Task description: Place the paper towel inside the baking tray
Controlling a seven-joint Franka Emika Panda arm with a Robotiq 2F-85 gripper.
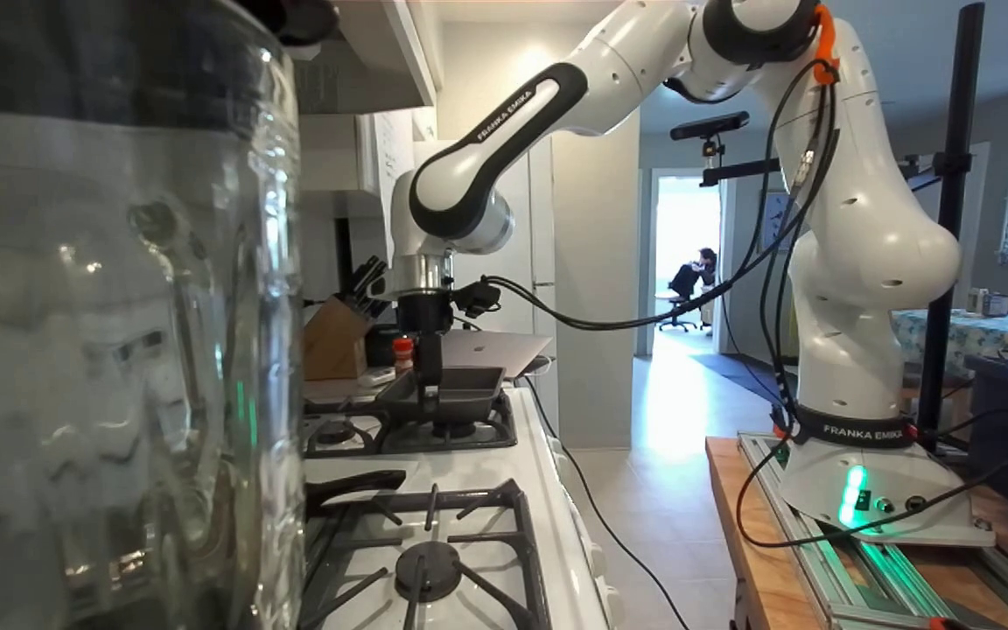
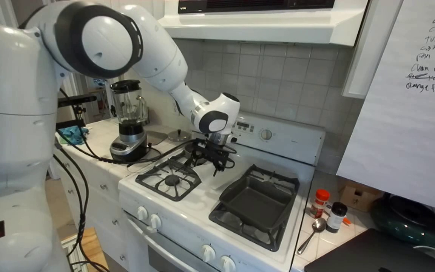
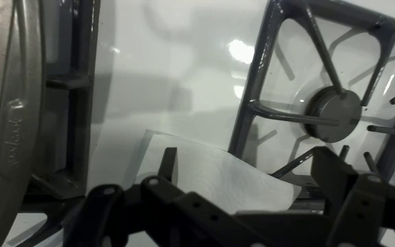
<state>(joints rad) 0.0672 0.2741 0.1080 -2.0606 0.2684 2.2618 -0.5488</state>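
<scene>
The paper towel (image 3: 211,175) is a white sheet on the white stove top between the two burner grates. Its right end curls up over the right grate in the wrist view. In an exterior view the towel (image 2: 225,179) lies just left of the tray. The dark baking tray (image 2: 257,200) sits on a burner grate; its rim (image 3: 15,120) shows at the left of the wrist view, and it also shows in an exterior view (image 1: 469,398). My gripper (image 3: 252,164) is open above the towel, fingers wide apart with nothing between them; it shows in both exterior views (image 2: 202,170) (image 1: 428,398).
Burner grates (image 2: 172,180) stand raised beside the towel. A black pan handle (image 1: 360,484) reaches over the stove. A blender (image 2: 128,124) stands on the far counter. A red-capped jar (image 2: 318,204), a spoon (image 2: 312,234) and a laptop (image 2: 383,251) lie beyond the tray.
</scene>
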